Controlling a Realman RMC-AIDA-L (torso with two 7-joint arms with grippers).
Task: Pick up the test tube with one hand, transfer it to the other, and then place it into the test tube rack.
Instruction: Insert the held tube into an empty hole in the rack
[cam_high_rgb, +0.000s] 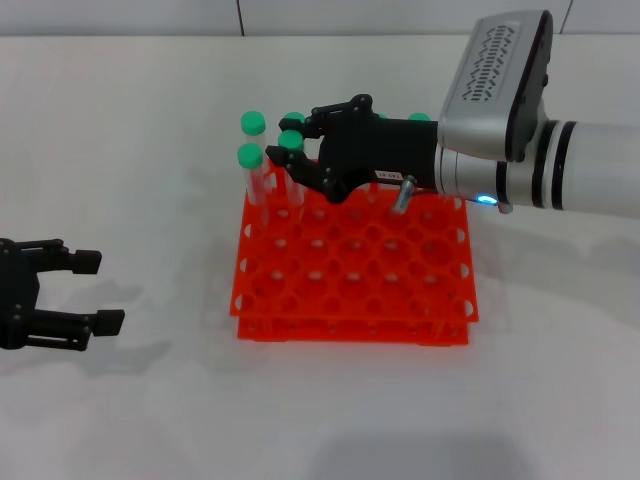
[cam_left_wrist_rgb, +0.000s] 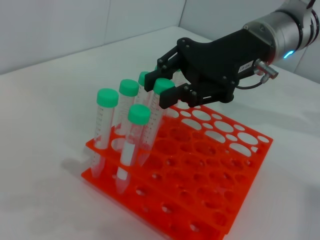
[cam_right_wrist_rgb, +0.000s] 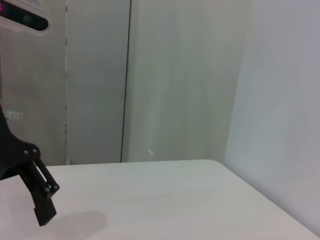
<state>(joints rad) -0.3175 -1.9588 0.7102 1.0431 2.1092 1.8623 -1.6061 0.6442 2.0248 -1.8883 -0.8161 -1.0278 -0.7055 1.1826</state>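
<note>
Right gripper (cam_high_rgb: 297, 152) hangs over the rack's (cam_high_rgb: 355, 275) far left corner, fingers seemingly pinching a green-capped tube (cam_left_wrist_rgb: 159, 107) standing in its hole. Left gripper (cam_high_rgb: 95, 292) waits open near the table's left edge.

Your desk (cam_high_rgb: 150, 110): a plain white top that meets a pale wall at its far edge. One item rests directly on it for you to log, the test tube rack (cam_high_rgb: 355, 275), bright orange-red, two-tier, with a grid of round holes, set near the middle. Faint shadows fall on the white surface beside the rack.
</note>
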